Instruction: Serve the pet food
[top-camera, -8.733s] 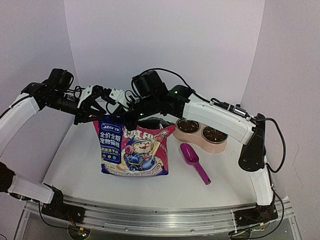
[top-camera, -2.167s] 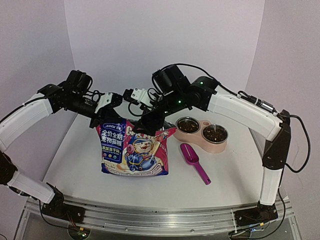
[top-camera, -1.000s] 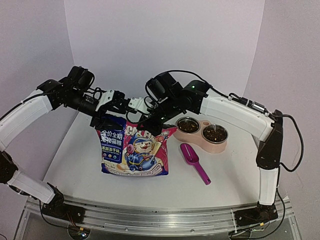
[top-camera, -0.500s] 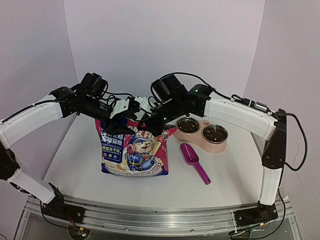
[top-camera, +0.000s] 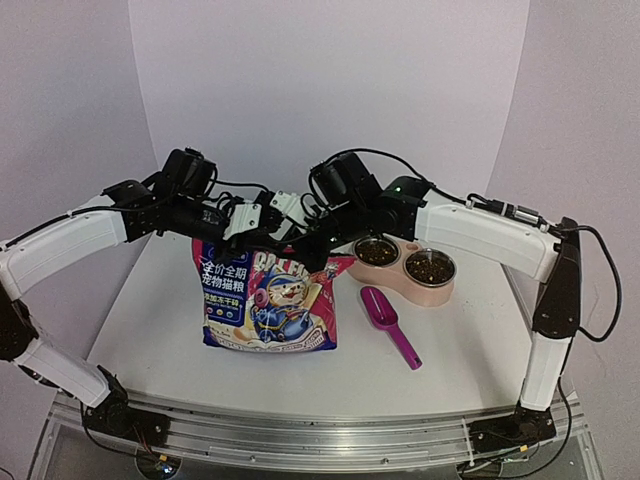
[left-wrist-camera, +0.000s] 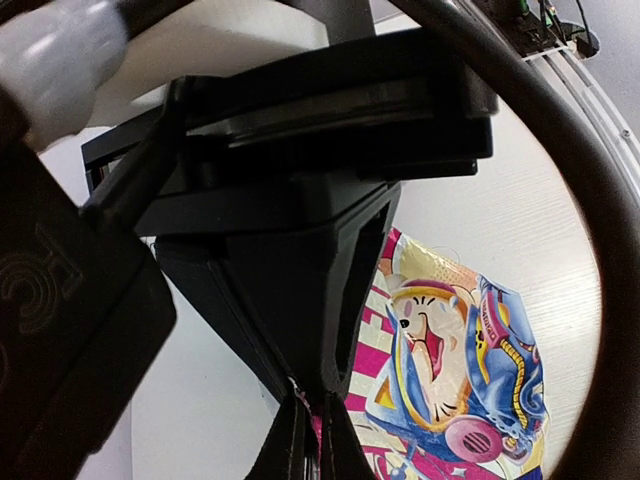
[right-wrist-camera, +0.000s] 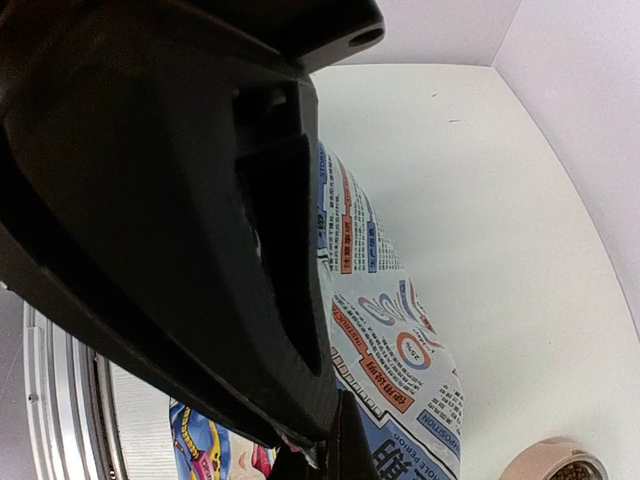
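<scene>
The pet food pouch (top-camera: 265, 300), glossy pink, blue and white with a cartoon cat, stands upright at the table's middle left. My left gripper (top-camera: 243, 231) is shut on its top edge near the middle. In the left wrist view the closed jaws (left-wrist-camera: 312, 440) pinch the pink edge above the cat print (left-wrist-camera: 450, 350). My right gripper (top-camera: 302, 252) is shut on the top edge just to the right. In the right wrist view (right-wrist-camera: 330, 455) it clamps the pouch, whose printed back (right-wrist-camera: 390, 300) shows. Dark kibble (top-camera: 430, 268) fills both bowls.
The pink double-bowl feeder (top-camera: 442, 293) stands right of the pouch, its edge also in the right wrist view (right-wrist-camera: 555, 462). A magenta scoop (top-camera: 388, 324) lies on the table in front of it. White walls close the back and sides.
My left gripper has moved right along the pouch's top edge, toward the right gripper. The right gripper has also moved right, to near the middle of the top edge. The pouch stays upright.
</scene>
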